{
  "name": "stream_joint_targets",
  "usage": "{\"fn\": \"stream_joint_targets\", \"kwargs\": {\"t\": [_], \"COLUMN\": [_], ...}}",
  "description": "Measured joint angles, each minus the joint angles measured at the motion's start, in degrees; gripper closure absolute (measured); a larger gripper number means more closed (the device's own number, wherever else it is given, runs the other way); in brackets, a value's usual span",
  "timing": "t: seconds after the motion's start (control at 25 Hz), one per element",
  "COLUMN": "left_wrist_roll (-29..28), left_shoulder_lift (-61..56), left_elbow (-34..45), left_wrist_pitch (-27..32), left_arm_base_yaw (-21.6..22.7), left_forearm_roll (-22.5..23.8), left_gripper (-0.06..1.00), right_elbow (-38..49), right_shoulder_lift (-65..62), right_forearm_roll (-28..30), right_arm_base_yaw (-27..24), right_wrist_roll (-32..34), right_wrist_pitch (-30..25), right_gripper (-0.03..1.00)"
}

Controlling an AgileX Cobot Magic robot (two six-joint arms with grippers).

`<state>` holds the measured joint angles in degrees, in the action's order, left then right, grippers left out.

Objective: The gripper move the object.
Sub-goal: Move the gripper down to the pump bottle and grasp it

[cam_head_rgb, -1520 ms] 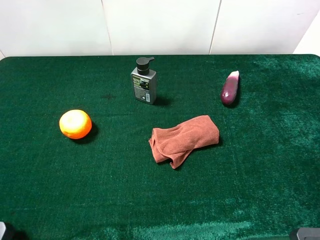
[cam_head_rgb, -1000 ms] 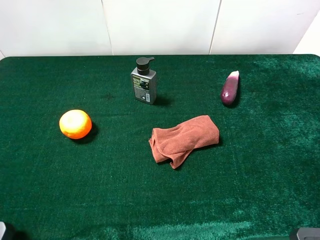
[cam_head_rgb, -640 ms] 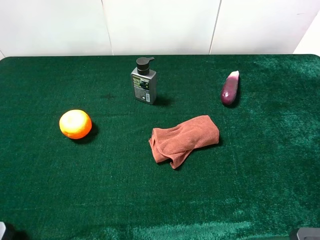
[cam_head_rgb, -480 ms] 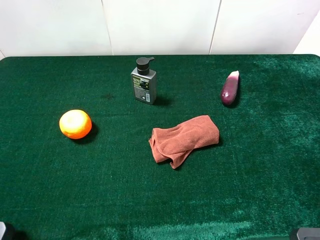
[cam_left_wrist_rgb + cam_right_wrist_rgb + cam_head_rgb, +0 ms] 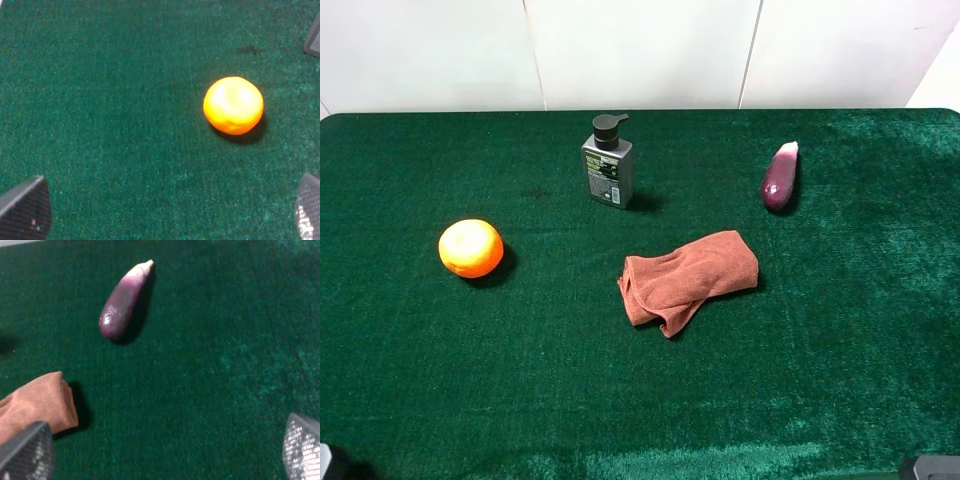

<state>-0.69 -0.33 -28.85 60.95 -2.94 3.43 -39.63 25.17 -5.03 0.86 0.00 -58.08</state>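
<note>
A dark green felt tabletop (image 5: 440, 380) fills the scene, backed by a white wall. The next largest thing is a crumpled rust-brown cloth (image 5: 688, 280), lying ahead of the right tool (image 5: 165, 450) and toward the middle.

The pump bottle (image 5: 608, 172) is grey with a black pump top and a dark label. It stands upright on the far side of the tabletop, well ahead of both tools and between their two sides. Nothing touches it.

An orange (image 5: 471, 248) sits ahead of the left tool (image 5: 172, 210), apart from the bottle. A small purple eggplant (image 5: 780, 178) lies on its side far ahead of the right tool, beyond the cloth.

Each tool's two dark fingertips sit at opposite corners of its wrist view, spread wide with only bare felt between them. Both tools hold nothing.

By the look of it, the task has not begun. Reaching the bottle, gripping it and carrying it all remain to be done.

The high view shows the whole bottle and the full layout, but the tools are almost absent from it. Only small dark bits show at its near corners.

The wrist views show how far the jaws are spread. The left one shows the orange close up, with a grey sliver at the frame edge that is probably the bottle. The right one shows the eggplant and a corner of the cloth, and no bottle at all.
</note>
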Motion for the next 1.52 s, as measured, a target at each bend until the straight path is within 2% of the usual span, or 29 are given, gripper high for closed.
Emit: {"fn": "stream_joint_targets", "kwargs": {"t": [0.24, 0.88, 1.08, 1.36, 1.52], "left_wrist_roll": [0.0, 0.0, 0.0, 0.0, 0.0], "left_shoulder_lift": [0.0, 0.0, 0.0, 0.0, 0.0], "left_elbow": [0.0, 0.0, 0.0, 0.0, 0.0], "left_wrist_pitch": [0.0, 0.0, 0.0, 0.0, 0.0], "left_arm_base_yaw": [0.0, 0.0, 0.0, 0.0, 0.0], "left_forearm_roll": [0.0, 0.0, 0.0, 0.0, 0.0], "left_gripper": [-0.05, -0.05, -0.05, -0.05, -0.05], "right_elbow": [-6.4, -22.0, -26.8, -32.4, -34.5], "right_shoulder_lift": [8.5, 32.7, 40.9, 51.0, 54.7], "right_forearm_roll": [-1.6, -5.4, -3.3, 2.1, 3.0], "right_arm_base_yaw": [0.0, 0.3, 5.6, 13.1, 16.0], "right_wrist_roll": [-2.1, -1.6, 0.7, 8.7, 9.0], "right_wrist_pitch": [-0.1, -2.5, -2.8, -2.8, -1.8], "right_gripper": [0.27, 0.27, 0.27, 0.27, 0.27]}}
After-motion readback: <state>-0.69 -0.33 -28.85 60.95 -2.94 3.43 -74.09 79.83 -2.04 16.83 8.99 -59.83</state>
